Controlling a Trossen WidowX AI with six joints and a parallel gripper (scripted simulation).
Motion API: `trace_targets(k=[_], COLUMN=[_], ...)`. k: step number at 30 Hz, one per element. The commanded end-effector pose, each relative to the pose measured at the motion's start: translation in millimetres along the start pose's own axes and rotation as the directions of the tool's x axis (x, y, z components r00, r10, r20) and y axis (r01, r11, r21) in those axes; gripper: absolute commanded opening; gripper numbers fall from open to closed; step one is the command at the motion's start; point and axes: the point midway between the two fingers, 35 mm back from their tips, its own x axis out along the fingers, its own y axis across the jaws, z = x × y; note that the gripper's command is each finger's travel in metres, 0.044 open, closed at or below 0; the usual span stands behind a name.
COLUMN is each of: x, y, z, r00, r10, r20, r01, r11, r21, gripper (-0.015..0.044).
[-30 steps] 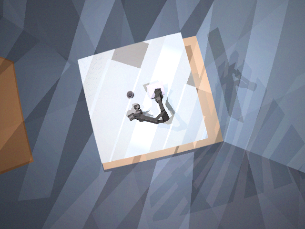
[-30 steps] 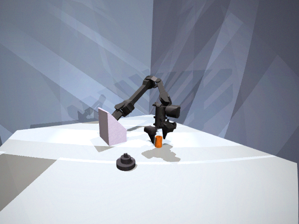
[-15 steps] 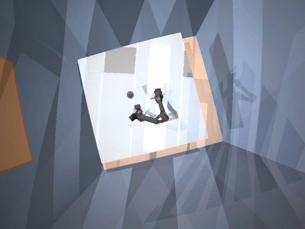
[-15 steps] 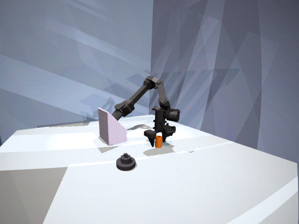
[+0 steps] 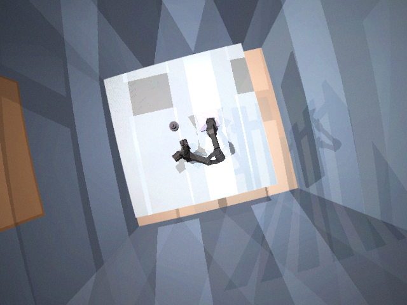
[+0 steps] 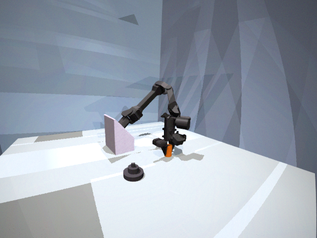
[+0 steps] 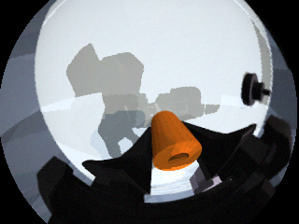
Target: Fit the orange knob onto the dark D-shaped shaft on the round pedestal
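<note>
We see blue-grey walls (image 5: 328, 39) (image 6: 77, 51) crossed by overlapping angular shadows, meeting at a corner in the upper middle of the exterior frame. Bright light whitens the tabletop (image 5: 158, 183) (image 6: 179, 205); an orange-brown block (image 5: 20, 157) fills the top view's left edge.
</note>
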Motion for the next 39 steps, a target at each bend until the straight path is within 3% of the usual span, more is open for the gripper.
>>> trace_targets(k=[1, 6, 30, 39], x=[0, -14, -136, -139], y=[0, -12, -12, -17], z=[0, 7, -2, 0], r00=[1.0, 0.998, 1.0, 1.0], r10=[-0.002, -0.044, -0.011, -0.01], r20=[0.002, 0.038, 0.001, 0.002], r01=[0.002, 0.045, 0.011, 0.01], r11=[1.0, 0.999, 1.0, 1.0], r21=[0.004, -0.019, 0.004, 0.008], gripper=[0.0111, 0.0, 0.0, 0.0])
